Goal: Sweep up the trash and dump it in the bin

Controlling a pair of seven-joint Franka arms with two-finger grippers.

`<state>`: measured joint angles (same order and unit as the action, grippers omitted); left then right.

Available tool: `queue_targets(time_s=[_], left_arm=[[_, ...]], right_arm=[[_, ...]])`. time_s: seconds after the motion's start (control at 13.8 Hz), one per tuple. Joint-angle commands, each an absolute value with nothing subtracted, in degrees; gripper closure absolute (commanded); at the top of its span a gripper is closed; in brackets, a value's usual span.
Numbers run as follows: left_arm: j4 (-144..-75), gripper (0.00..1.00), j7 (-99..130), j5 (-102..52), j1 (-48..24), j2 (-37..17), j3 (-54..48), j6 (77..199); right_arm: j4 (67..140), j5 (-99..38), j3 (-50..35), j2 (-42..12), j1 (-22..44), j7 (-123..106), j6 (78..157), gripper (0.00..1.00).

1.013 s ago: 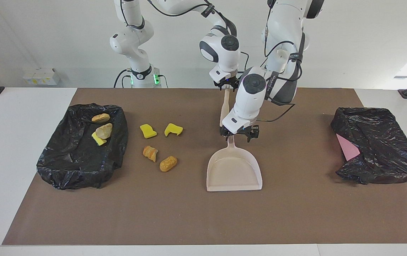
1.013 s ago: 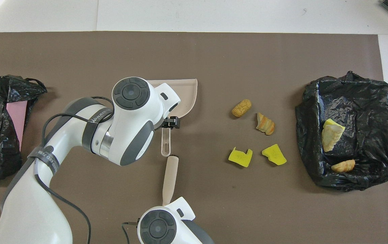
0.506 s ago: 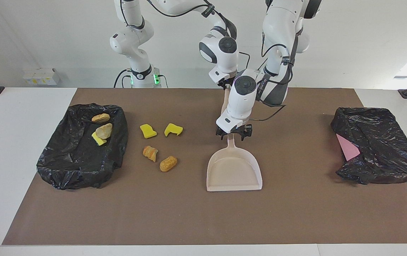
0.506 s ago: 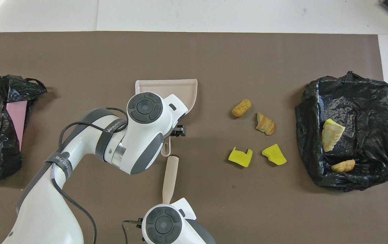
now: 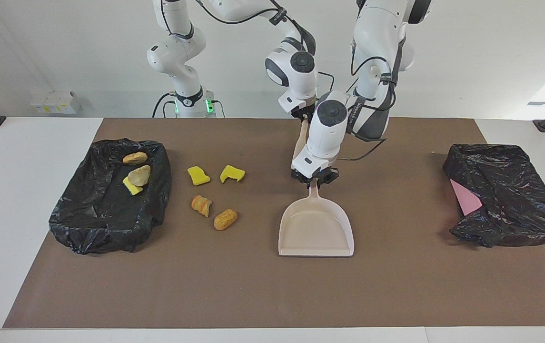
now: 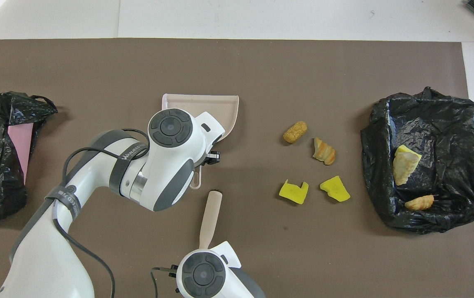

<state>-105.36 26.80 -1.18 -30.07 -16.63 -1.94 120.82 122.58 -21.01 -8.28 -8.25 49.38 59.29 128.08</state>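
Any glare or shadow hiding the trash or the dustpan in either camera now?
Facing view: even light; the bin bag glints, yet trash in it and on the mat reads plainly. Overhead view: no glare, but the left arm covers the handle of the dustpan that the left gripper grips; the right gripper holds the brush handle uncovered.

The only words are on the left arm (image 6: 96,174). A dark band (image 6: 131,150) around it has white letters. They look like "WANEED", but the last letters are hard to read. A second band (image 6: 66,195) lower down has letters too small to read.
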Motion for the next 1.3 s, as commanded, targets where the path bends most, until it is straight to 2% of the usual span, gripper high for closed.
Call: queue_targets(time_s=[0.0, 0.22, 0.51, 0.65, 0.87, 1.09, 1.23], left_arm=[[-104.86, 1.0, 24.09, -1.49, -27.17, -13.98, -1.76, 117.52], [-104.5, 1.0, 17.16, -1.49, -23.22, -11.44, -1.67, 114.44], [-104.59, 1.0, 3.04, -1.49, -17.51, -7.57, -1.41, 107.33], [-104.5, 1.0, -5.94, -1.49, -14.43, -6.33, -1.32, 104.86], [-104.76, 1.0, -16.92, -1.49, -11.35, -6.33, -1.32, 104.33], [-105.29, 1.0, -28.52, -1.49, -8.97, -6.15, -1.32, 104.15], [-105.12, 1.0, -36.26, -0.89, -8.27, -6.24, -1.23, 103.54]], right_arm=[[123.49, -20.22, -8.0, -4.94, 49.75, 64.31, 126.75, 1.0], [123.84, -14.86, -7.91, 0.77, 47.91, 66.62, 116.41, 1.0], [126.11, -11.97, -8.0, 9.65, 40.1, 64.17, 102.51, 1.0], [130.49, -10.46, -7.91, 13.43, 37.19, 61.71, 100.47, 1.0], [137.09, -6.6, -8.0, 16.43, 29.29, 54.6, 98.79, 1.0], [139.3, -2.73, -8.0, 16.96, 22.18, 49.24, 98.35, 1.0], [139.74, -0.45, -8.0, 16.96, 20.83, 48.6, 97.91, 1.0]])
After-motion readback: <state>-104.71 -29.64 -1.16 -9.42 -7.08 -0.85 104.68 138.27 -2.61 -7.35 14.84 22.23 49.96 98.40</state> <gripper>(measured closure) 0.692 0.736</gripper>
